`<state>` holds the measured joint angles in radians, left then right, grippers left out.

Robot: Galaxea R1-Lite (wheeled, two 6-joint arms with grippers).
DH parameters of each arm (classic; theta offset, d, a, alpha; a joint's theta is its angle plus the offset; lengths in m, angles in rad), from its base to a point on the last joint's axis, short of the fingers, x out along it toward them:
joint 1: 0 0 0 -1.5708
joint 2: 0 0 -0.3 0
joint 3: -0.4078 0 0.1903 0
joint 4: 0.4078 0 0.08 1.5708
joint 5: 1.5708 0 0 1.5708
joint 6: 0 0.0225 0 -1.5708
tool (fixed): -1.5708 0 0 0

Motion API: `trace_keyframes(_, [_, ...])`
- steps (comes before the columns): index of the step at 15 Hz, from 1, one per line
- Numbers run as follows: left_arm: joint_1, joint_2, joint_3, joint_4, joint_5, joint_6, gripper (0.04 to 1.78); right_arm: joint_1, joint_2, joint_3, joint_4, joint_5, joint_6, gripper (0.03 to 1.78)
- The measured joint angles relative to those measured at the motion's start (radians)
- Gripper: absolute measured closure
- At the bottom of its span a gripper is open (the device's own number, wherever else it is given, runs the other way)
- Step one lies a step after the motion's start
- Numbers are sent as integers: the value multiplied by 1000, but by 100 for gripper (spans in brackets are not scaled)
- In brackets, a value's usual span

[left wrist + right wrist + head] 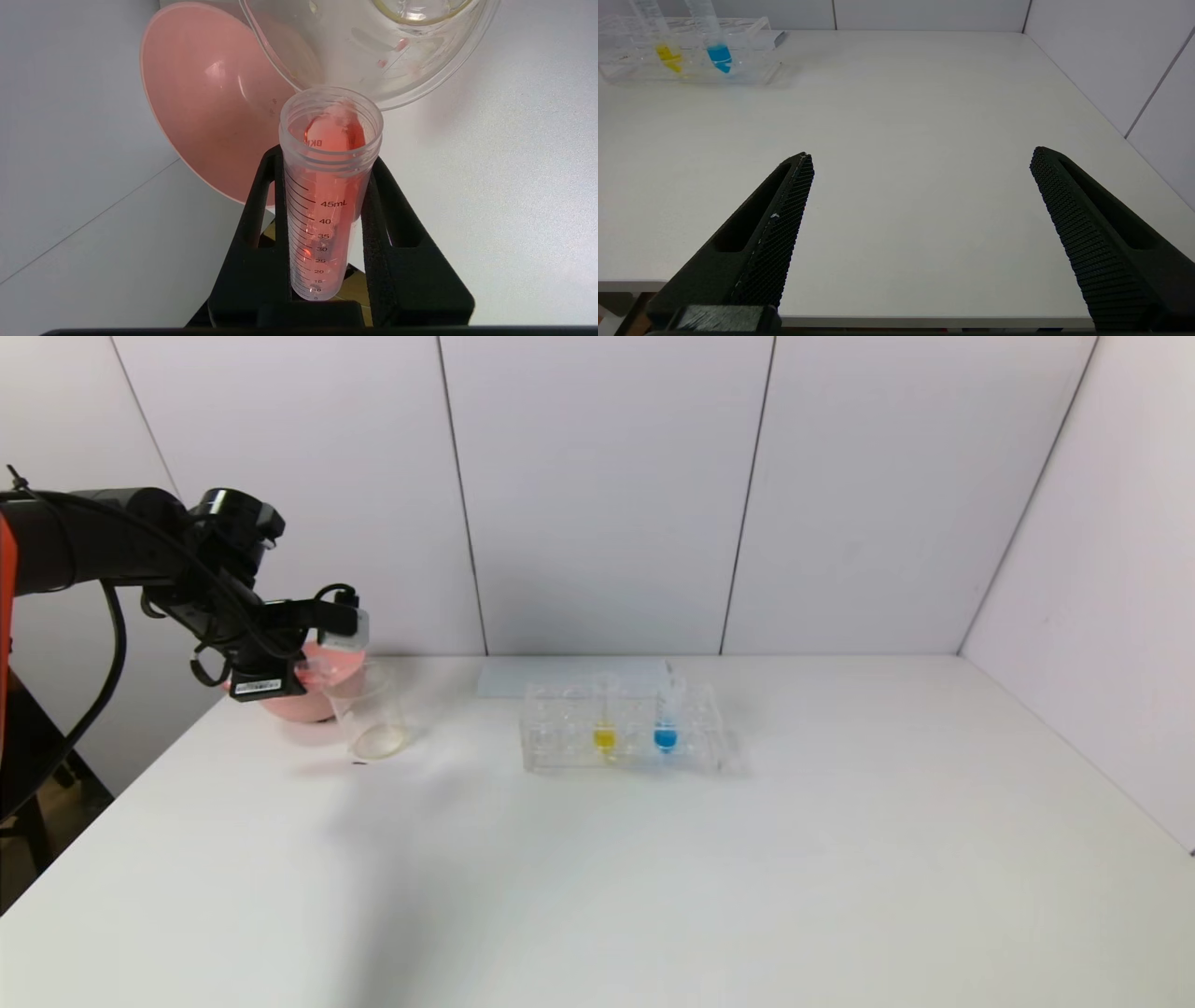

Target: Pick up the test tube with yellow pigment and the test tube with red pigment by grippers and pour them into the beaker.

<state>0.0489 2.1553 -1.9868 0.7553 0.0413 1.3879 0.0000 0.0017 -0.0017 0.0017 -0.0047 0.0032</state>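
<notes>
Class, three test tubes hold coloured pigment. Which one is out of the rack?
The red tube: the left gripper holds it tipped at the beaker, while the yellow tube and blue tube stand in the rack.

From my seat, the tabletop (653,877) lies bare across its whole near half and right side, so I see wide passage there. My right tool (920,158) hangs spread over that bare stretch near the front edge. The clear rack (624,730) blocks the middle rear. At the far left, the beaker (372,714) and pink bowl (313,695) crowd together, touching or nearly, with my left tool (322,663) over them.
</notes>
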Motion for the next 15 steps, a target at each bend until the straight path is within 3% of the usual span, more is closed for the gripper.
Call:
trace_keyframes(6, [-9, 2, 0, 0, 7, 28, 137, 0, 0, 0, 0, 0, 0, 11])
trace_keyframes(15, [-33, -1, 0, -1, 111, 66, 137, 0, 0, 0, 0, 0, 0, 11])
